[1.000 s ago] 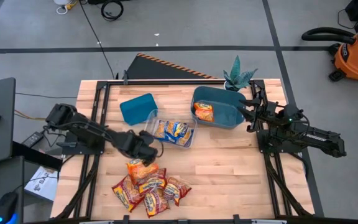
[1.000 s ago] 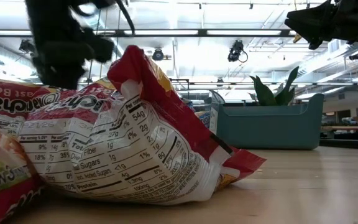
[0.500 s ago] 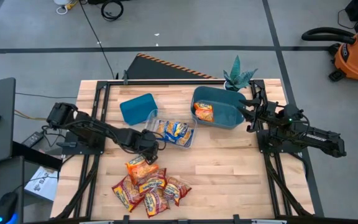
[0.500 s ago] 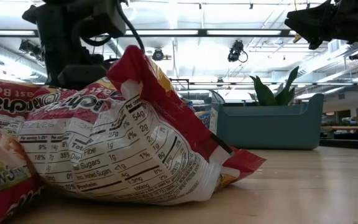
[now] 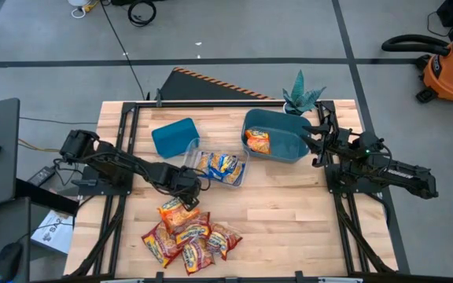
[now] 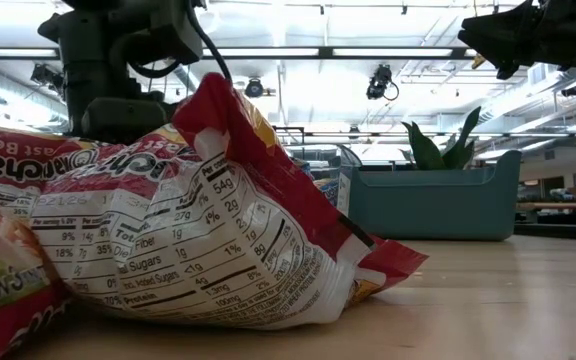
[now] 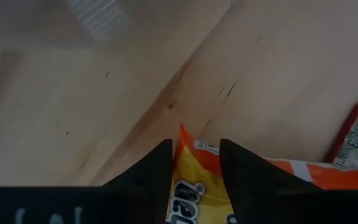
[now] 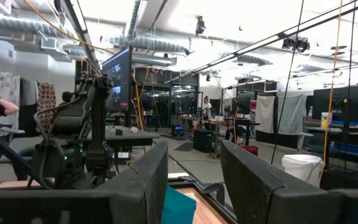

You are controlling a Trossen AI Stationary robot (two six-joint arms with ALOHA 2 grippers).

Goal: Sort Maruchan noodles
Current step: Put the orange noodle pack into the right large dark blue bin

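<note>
Several Maruchan packets lie in a pile (image 5: 187,236) near the table's front edge, mostly red-and-yellow. One orange packet (image 5: 178,211) lies flat at the pile's far side. My left gripper (image 5: 189,189) is open, low over that packet's far end. In the left wrist view its fingers (image 7: 194,168) stand on either side of the packet's corner (image 7: 191,155). Blue-and-yellow packets lie in the clear tray (image 5: 238,177). One orange packet (image 5: 258,141) lies in the big teal bin (image 5: 289,145). My right gripper (image 5: 313,145) is open and empty, raised beside that bin. My left gripper comes at the orange packet's far corner (image 7: 185,140) from above, slanting down, one finger on each side of it. The packet lies flat on the table. Whether the fingers touch it, I cannot tell.
A small teal bin (image 5: 174,137) stands at the far left of the clear tray. A potted plant (image 5: 299,96) stands at the far edge behind the big bin. Bare wood (image 5: 289,212) lies to the right of the pile.
My left gripper has gone a little toward the table's right edge and down toward the orange packet. The packets have stayed where they were.
</note>
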